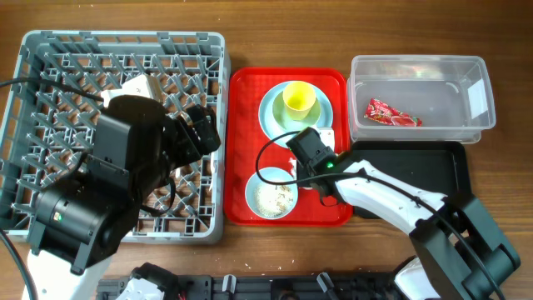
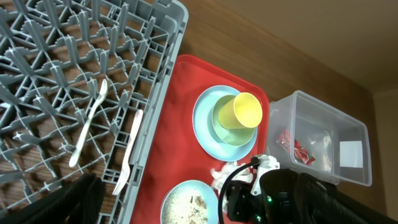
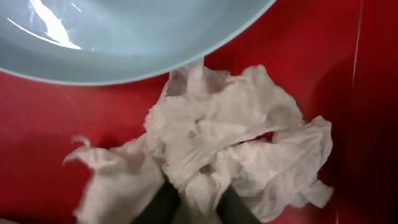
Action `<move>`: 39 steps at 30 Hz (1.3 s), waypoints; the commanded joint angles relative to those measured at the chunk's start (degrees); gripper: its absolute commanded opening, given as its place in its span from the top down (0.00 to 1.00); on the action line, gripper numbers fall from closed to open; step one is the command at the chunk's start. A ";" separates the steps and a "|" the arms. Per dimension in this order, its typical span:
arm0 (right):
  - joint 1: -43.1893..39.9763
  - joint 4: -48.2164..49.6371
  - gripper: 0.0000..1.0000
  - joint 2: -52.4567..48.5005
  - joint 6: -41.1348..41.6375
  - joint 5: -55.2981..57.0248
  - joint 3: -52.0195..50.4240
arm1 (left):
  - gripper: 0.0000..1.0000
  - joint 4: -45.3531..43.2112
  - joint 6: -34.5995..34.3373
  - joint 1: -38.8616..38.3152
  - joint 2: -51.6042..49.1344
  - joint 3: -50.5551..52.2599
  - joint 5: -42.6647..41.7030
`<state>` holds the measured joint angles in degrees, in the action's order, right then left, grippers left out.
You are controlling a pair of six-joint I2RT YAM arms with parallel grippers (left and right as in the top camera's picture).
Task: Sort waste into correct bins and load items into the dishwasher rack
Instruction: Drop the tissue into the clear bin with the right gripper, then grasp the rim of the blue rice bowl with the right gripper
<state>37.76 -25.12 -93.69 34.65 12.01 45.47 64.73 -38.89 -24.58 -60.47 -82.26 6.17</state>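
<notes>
Where the napkin (image 3: 217, 137) lies crumpled on the red tray (image 3: 50, 124), just beside the plate (image 3: 124, 37) rim, the right gripper (image 3: 199, 205) pinches its lower folds between narrowly set fingers. A straight lift should clear the rim and keep loose flaps from tearing before travel to the tub (image 1: 416, 83). The left gripper (image 1: 204, 125) hovers over the rack (image 1: 50, 67); it is fully open.

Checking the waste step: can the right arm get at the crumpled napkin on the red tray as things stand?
Probably yes: the right gripper sits right at the crumpled napkin, its fingertips either side of a fold. The napkin lies uncovered beside the light blue dish.
</notes>
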 commanded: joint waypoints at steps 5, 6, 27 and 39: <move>-0.55 -13.66 0.95 2.71 -7.80 -1.31 13.62 | 0.00 -0.09 0.04 0.37 0.31 -0.48 0.59; -1.64 -15.34 0.96 4.55 -8.79 -0.55 16.31 | 0.00 -0.09 0.04 0.37 0.31 -0.48 0.59; -31.82 -15.93 0.26 18.25 -21.18 -33.77 19.78 | 0.00 -0.09 0.04 0.37 0.31 -0.48 0.59; 12.39 -19.17 0.96 14.29 -9.90 -14.58 14.08 | 0.00 -0.09 0.04 0.37 0.31 -0.48 0.59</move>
<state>43.92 -46.63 -75.72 18.55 -18.22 61.23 64.73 -38.89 -24.56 -60.47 -82.26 6.17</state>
